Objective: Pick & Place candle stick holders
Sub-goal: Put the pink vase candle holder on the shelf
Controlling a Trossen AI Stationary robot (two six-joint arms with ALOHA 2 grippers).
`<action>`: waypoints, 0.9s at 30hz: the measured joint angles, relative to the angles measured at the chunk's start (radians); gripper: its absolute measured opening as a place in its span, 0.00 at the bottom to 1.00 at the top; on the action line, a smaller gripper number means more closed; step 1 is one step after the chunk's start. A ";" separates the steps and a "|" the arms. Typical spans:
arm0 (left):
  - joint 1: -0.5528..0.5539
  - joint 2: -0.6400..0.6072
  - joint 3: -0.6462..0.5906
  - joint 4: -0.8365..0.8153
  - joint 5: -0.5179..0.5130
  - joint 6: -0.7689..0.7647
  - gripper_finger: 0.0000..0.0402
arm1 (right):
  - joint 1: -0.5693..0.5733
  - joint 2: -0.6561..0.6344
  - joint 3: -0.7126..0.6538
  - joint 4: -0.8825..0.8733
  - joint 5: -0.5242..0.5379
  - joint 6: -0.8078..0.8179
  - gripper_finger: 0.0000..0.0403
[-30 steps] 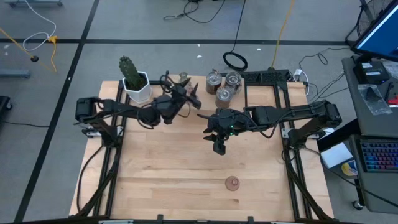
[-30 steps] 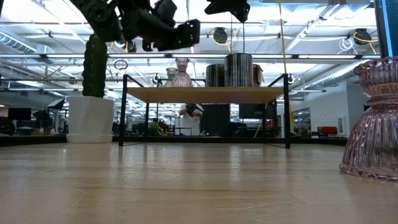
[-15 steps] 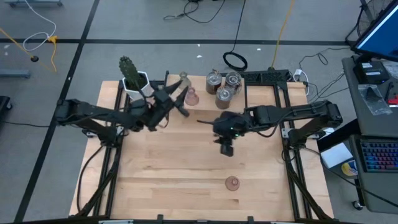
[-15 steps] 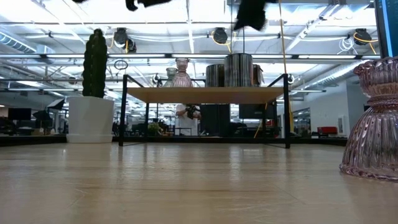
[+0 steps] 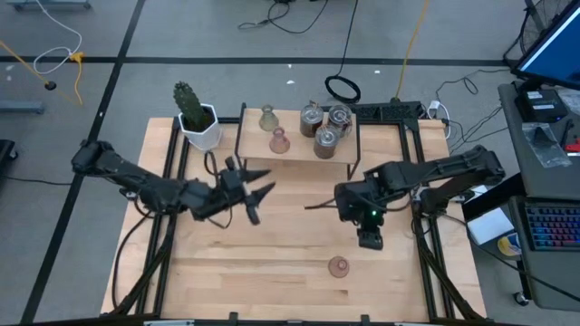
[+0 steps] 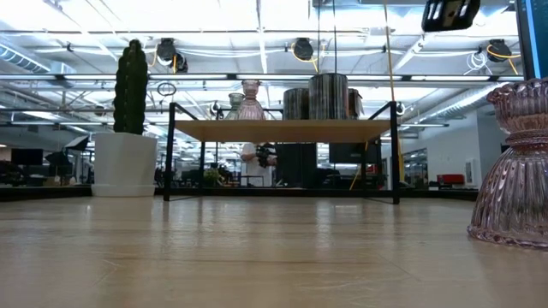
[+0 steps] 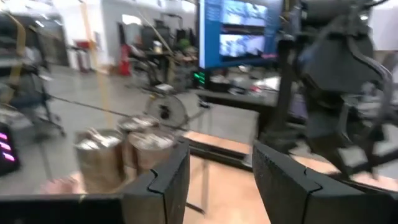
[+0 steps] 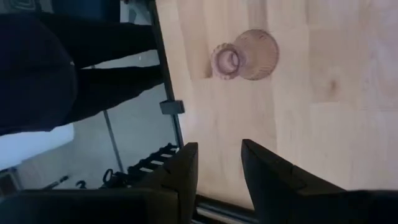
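On a raised wooden shelf (image 5: 299,149) at the table's far side stand a pale green holder (image 5: 267,118), a pink one (image 5: 279,140) and three silvery ones (image 5: 326,127). Another pink holder (image 5: 338,266) stands upright on its wide base on the tabletop near the front edge; it also shows in the low view (image 6: 514,171). My left gripper (image 5: 260,195) hangs open over the table's middle, fingers level and empty (image 7: 221,180). My right gripper (image 5: 370,241) is open, tipped downward, above and just right of the front pink holder (image 8: 245,55), its fingers (image 8: 217,168) empty.
A cactus in a white pot (image 5: 198,122) stands at the far left corner beside the shelf. Black frame rails (image 5: 426,244) run along both table sides. Bare wood lies between the shelf and the front pink holder.
My left gripper has drawn back from the shelf toward the near edge. My right gripper has gone toward the near right, closer to the front pink holder, and tipped downward. No holder has moved.
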State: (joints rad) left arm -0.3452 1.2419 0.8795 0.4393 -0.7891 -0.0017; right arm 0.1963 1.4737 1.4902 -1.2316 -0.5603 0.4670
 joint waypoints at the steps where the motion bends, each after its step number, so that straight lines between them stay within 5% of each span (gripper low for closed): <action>1: -0.015 0.000 0.000 -0.014 0.000 -0.027 0.44 | 0.013 -0.001 0.000 0.010 0.010 0.006 0.29; 27: -0.240 0.002 0.000 -0.155 -0.002 -0.186 0.42 | 0.184 -0.002 -0.309 0.511 0.252 -0.117 0.29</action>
State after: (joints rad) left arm -0.5847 1.2434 0.8795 0.2847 -0.7906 -0.1877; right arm 0.3802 1.4718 1.1812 -0.7203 -0.3081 0.3504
